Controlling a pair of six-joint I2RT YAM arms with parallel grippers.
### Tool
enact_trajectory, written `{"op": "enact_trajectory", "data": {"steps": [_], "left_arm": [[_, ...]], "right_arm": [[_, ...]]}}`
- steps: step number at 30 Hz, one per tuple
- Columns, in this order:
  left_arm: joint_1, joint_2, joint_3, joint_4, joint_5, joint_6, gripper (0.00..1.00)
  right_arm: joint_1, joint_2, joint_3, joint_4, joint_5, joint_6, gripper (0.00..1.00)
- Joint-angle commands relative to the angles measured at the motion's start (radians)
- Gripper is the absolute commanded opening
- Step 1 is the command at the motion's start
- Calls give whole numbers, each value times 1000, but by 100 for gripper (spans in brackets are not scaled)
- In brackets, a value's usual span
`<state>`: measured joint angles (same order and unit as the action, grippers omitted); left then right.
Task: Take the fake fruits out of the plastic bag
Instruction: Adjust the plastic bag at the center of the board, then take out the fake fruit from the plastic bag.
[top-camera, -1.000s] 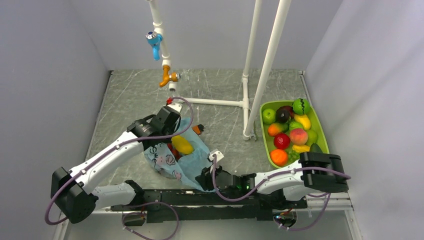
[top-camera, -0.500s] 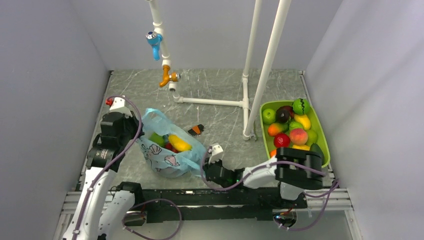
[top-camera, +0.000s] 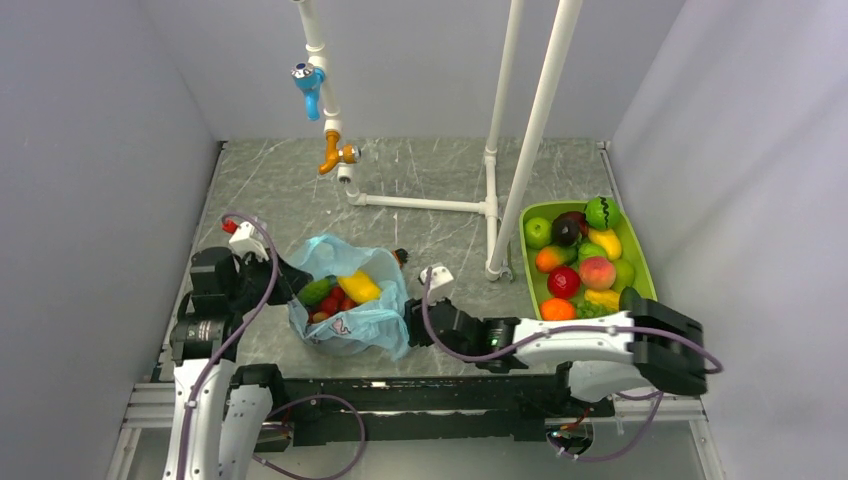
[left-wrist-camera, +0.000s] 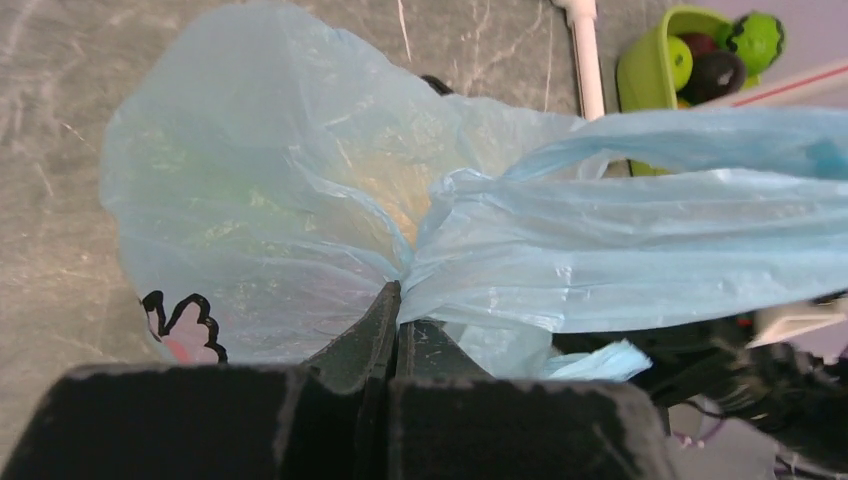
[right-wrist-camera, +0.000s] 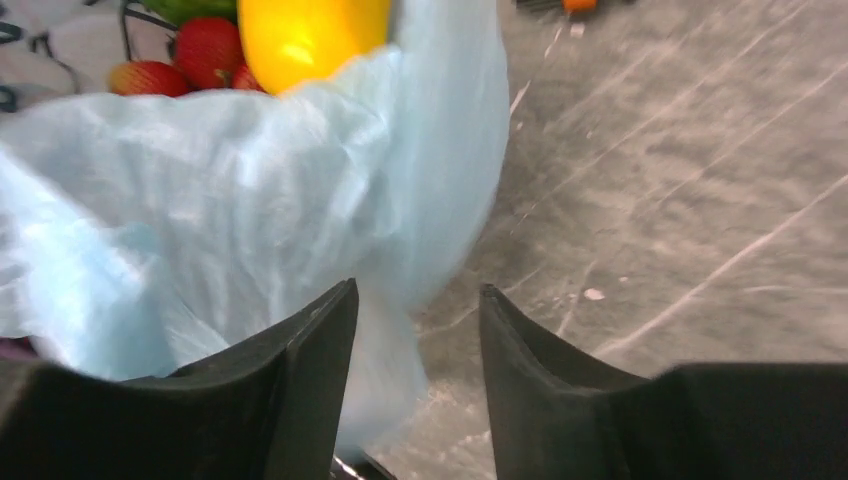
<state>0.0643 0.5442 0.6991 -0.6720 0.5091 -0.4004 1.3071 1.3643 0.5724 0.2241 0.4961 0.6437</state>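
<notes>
Two end effectors flank the plastic bag (top-camera: 350, 325) on the worktop (top-camera: 270, 190). The left end effector (left-wrist-camera: 397, 300) is clenched on a bunched fold of the bag's rim, and the bag's body spreads beyond its tips. Between the two end effectors, in the bag's open mouth, lie a green fruit (top-camera: 315, 291), red strawberries (top-camera: 333, 302) and a yellow fruit (top-camera: 360, 287). The right end effector (right-wrist-camera: 418, 292) is released, jaws apart, with blue film draped just past its tips. The green tray (top-camera: 528, 262) of fruits sits well apart from it.
</notes>
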Motion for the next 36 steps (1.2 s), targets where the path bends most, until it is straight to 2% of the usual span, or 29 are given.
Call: {"op": "enact_trajectory", "data": {"steps": [1,3,7,13,16,20,22,23,28,36], "left_arm": [[6,33,75,-128,70,79,0],[5,59,131,-205,20,129,0],[6,56,113,-229,-24,165,0],[6,34,92,-207,3,144,0],[6,38,90,-205,-1,140,0],[6,42,87,-204,2,138,0],[6,45,82,-207,14,142,0],[5,47,81,-208,18,144,0],[6,60,80,-218,25,149,0],[5,63,80,-210,24,149,0]], "right_arm": [[2,-186,91,-322,31,-33,59],[-1,-234,130,-411,67,-57,70],[-7,-301,195,-556,129,-86,82],[-9,-378,304,-528,44,-212,81],[-9,-361,332,-395,-60,-269,80],[-9,-175,360,-203,-228,-335,69],[-9,-62,404,-174,-231,-358,60],[-9,-11,444,-169,-225,-372,59],[-10,209,603,-219,-171,-463,60],[-68,418,739,-328,-87,-498,66]]}}
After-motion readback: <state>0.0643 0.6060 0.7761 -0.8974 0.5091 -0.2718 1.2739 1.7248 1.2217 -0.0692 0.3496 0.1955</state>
